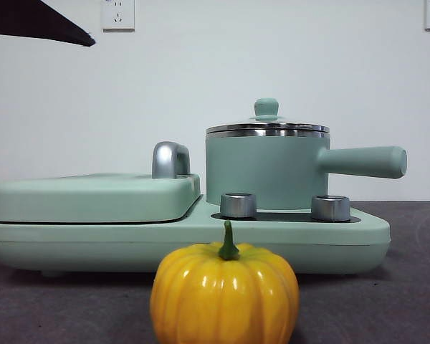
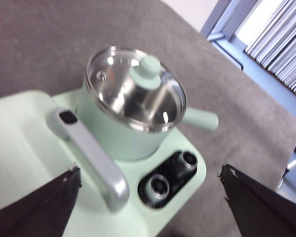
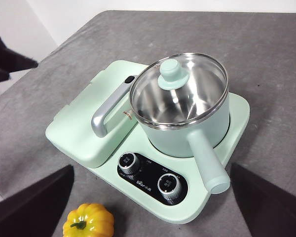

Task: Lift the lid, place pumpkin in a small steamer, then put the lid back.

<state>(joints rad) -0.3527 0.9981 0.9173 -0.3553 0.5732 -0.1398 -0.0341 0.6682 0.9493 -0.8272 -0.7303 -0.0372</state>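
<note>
Nearest the front camera, on the grey table [image 1: 408,301]: the pumpkin [image 1: 224,294], upright, green stem up, just in front of the mint-green cooker base [image 1: 344,240] and not touching it. Behind that, two steel dials [image 1: 238,205] on a black panel. To one side, the flat hinged cover [image 1: 93,197] with its chrome handle [image 1: 170,159]. Farther back, on the base, the small steamer [image 1: 265,172], long side handle pointing away from the cover, with the lid [image 1: 266,127] seated on the rim, knob up.

Both arms above and clear of everything. Left gripper [image 2: 150,200] spread wide, empty, hanging over the cooker. Right gripper [image 3: 150,202] likewise parted and empty, looking down on steamer and pumpkin. Nothing lifted yet — first step not begun.

Likely trouble: small smooth knob, so an off-centre pinch could slip or tip the glass lid against the rim. Glossy, ribbed pumpkin, narrower than the pot — a skewed grip or lowering could catch the steel rim and leave the lid unable to sit flat.
</note>
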